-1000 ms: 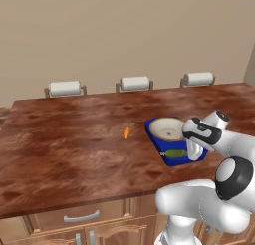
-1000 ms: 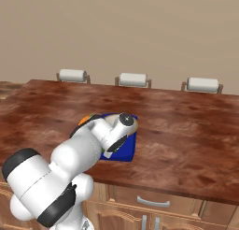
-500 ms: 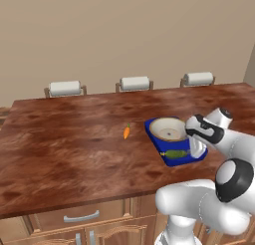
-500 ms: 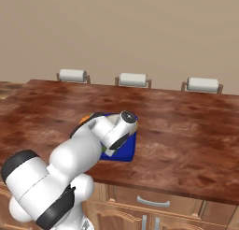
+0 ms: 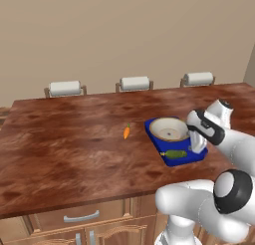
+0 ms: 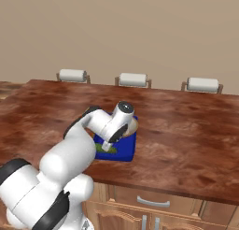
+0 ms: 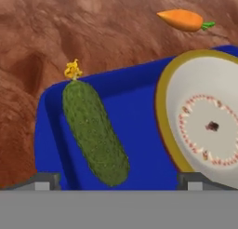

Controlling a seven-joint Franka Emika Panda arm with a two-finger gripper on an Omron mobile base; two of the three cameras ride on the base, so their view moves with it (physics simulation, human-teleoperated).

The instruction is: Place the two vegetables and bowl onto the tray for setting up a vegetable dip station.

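Wide open and empty, the pincer (image 7: 119,180) hangs over the blue tray (image 7: 139,130), where the cucumber (image 7: 95,131) and bowl (image 7: 204,121) lie; the carrot (image 7: 182,19) rests beyond the tray.

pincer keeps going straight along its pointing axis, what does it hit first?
Most likely the flat deep blue rectangular tray, on the bare floor between the dark green cucumber and the cream-white gold-rimmed bowl. The open pincer frames that gap; depth is unclear.
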